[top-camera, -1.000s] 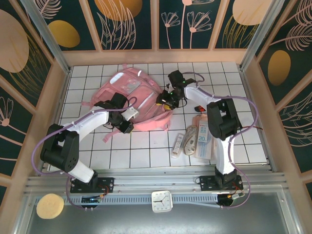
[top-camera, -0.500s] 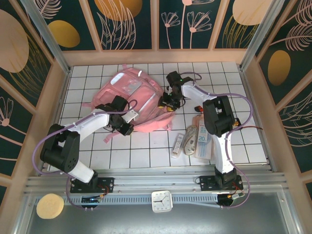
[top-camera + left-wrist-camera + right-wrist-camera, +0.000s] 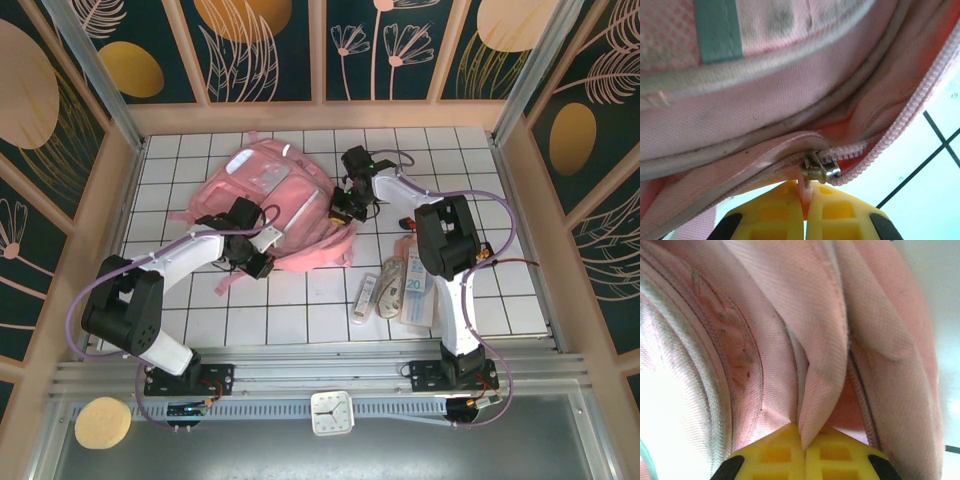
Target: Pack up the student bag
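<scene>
**Both my grippers are pinching the student bag at its open zip**

I am holding my left gripper [image 3: 806,200] closed, its two yellow pads [image 3: 770,212] pressing together on the thin pink tab of the zip pull [image 3: 818,168]. The metal slider is sitting just above my fingertips. From it, a line of pale pink zip teeth [image 3: 900,125] is running up and away to the right of my gripper. The student bag [image 3: 765,100] is filling the space directly above and ahead of these fingers, with its piped seams curving across. A grey-green strip is showing at the upper left. White tiled table [image 3: 925,200] is showing past my fingertips on the right.

I am also clamping my right gripper [image 3: 804,440] shut, its yellow pads [image 3: 840,450] meeting on a fold of pink fabric from the student bag [image 3: 815,315]. The fold is rising straight up from between my fingertips. More layers of the bag are arching away on both sides of it.

From above, the student bag [image 3: 265,185] is lying flat on the table [image 3: 300,310] between my two grippers. My left gripper [image 3: 258,262] is touching the bag's near edge. My right gripper [image 3: 338,208] is touching the edge facing my right arm. Out beyond my right gripper, nearer my right arm's base, a clear pouch [image 3: 415,285] and a white item [image 3: 368,295] are lying apart from the bag.
</scene>
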Available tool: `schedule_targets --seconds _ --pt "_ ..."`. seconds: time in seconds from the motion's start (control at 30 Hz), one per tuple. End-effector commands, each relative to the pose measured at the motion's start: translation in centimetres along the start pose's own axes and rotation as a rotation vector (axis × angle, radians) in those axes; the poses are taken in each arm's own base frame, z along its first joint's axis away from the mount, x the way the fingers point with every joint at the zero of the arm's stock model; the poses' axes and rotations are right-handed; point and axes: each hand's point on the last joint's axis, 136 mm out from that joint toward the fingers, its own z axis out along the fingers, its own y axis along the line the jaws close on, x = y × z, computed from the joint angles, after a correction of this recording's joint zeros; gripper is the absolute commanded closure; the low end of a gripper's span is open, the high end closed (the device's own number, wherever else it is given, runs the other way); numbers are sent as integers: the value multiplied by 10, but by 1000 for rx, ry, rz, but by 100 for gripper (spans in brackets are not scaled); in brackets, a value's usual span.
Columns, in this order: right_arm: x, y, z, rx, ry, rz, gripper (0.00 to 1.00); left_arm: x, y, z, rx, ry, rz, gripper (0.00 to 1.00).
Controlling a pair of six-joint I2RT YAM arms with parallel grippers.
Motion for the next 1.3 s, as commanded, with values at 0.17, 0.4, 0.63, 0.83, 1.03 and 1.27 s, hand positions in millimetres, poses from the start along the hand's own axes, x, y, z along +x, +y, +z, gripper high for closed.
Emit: schedule_targets --seconds 0.17,0.4,0.63,0.83,1.03,1.27 --pt "-12 32 -77 25 -75 -53 79 -22 -2 -10 -17 -71 -3 99" --pt "21 -54 -63 63 89 -35 42 -23 4 -5 -42 -69 2 99" --pt "21 -47 -23 -64 126 -45 32 -13 2 0 -27 -51 -16 99" --pt "7 -16 -11 -163 81 -52 31 -6 2 2 -26 -35 -18 99" --pt "9 -11 -8 -230 73 -28 31 -7 2 3 -26 -31 -19 99" --pt "7 11 -36 -479 36 40 31 -3 5 4 -39 -18 -17 99"
